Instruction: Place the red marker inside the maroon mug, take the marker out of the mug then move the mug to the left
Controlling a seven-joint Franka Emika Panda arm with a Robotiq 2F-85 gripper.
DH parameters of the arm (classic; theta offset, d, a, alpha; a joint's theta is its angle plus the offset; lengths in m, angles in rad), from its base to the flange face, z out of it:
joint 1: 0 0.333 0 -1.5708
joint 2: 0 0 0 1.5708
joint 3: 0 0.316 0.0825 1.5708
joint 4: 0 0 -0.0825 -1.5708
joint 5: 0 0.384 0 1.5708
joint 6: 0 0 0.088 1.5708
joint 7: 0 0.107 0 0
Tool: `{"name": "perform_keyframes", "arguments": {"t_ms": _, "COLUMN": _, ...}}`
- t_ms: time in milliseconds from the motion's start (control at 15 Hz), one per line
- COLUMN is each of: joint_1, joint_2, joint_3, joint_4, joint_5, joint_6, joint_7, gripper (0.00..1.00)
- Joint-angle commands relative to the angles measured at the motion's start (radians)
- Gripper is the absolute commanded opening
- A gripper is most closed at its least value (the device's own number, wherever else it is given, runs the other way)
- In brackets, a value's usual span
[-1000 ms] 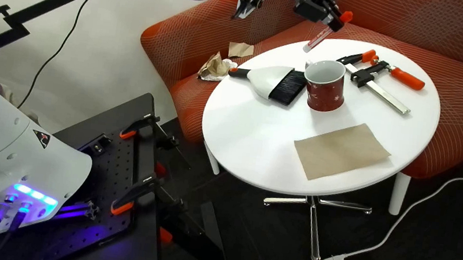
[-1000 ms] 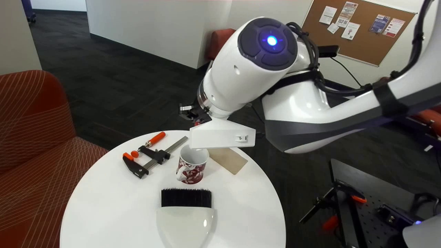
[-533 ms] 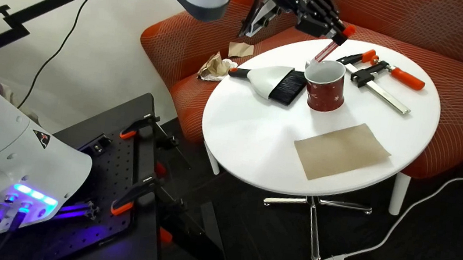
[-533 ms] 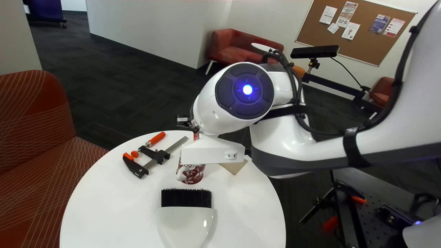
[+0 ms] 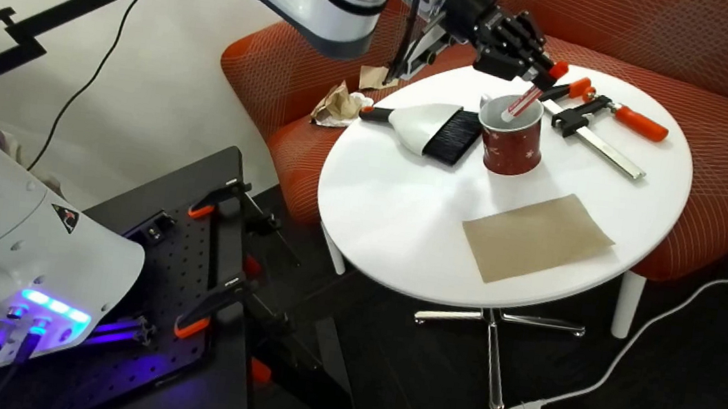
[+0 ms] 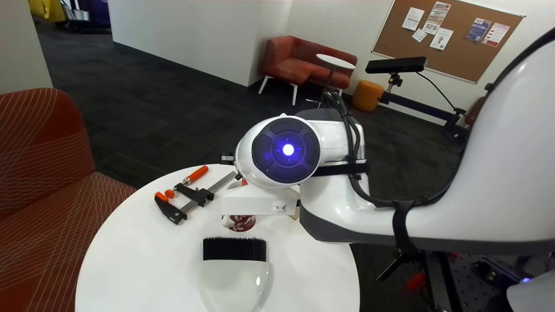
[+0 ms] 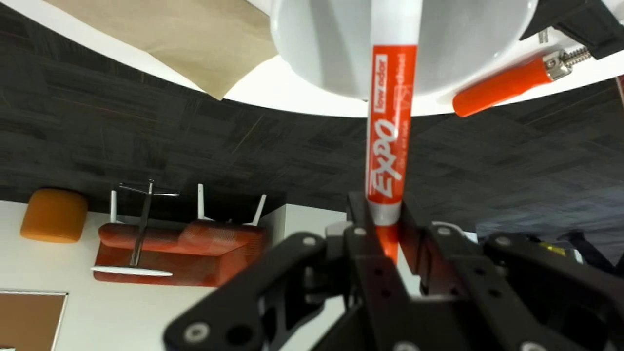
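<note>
Your gripper (image 7: 385, 213), closed to barrel width, holds the red marker (image 7: 390, 122) by 1 end, presumably so the white end can enter the maroon mug (image 5: 511, 149) below.

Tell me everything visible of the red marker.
The red marker is slim, plastic-looking, with a red EXPO label, whitish lower end and red upper end. Held by the gripper near the red end, it slants down to the mouth of the maroon mug; whether it enters or touches the mug is unclear.
</note>
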Motion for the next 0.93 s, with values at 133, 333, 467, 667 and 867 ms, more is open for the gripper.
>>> {"name": "perform_keyframes", "arguments": {"t_ms": 133, "joint_1": 0.032, "joint_2": 0.074, "joint_3": -0.022, "joint_4": 0.037, "joint_5": 0.065, "joint_6": -0.052, "joint_7": -0.006, "gripper": 0.44}}
{"name": "perform_keyframes", "arguments": {"t_ms": 333, "joint_1": 0.041, "joint_2": 0.068, "joint_3": -0.028, "joint_4": 0.026, "joint_5": 0.084, "joint_6": -0.050, "joint_7": -0.014, "gripper": 0.58}}
{"name": "perform_keyframes", "arguments": {"t_ms": 467, "joint_1": 0.045, "joint_2": 0.048, "joint_3": -0.034, "joint_4": 0.009, "joint_5": 0.089, "joint_6": -0.041, "joint_7": -0.025, "gripper": 0.74}}
{"name": "perform_keyframes", "arguments": {"t_ms": 667, "joint_1": 0.054, "joint_2": 0.014, "joint_3": -0.051, "joint_4": -0.021, "joint_5": 0.088, "joint_6": -0.030, "joint_7": -0.050, "gripper": 0.98}}
{"name": "perform_keyframes", "arguments": {"t_ms": 867, "joint_1": 0.043, "joint_2": -0.063, "joint_3": -0.047, "joint_4": -0.071, "joint_5": 0.075, "joint_6": 0.008, "joint_7": -0.132, "gripper": 1.00}}
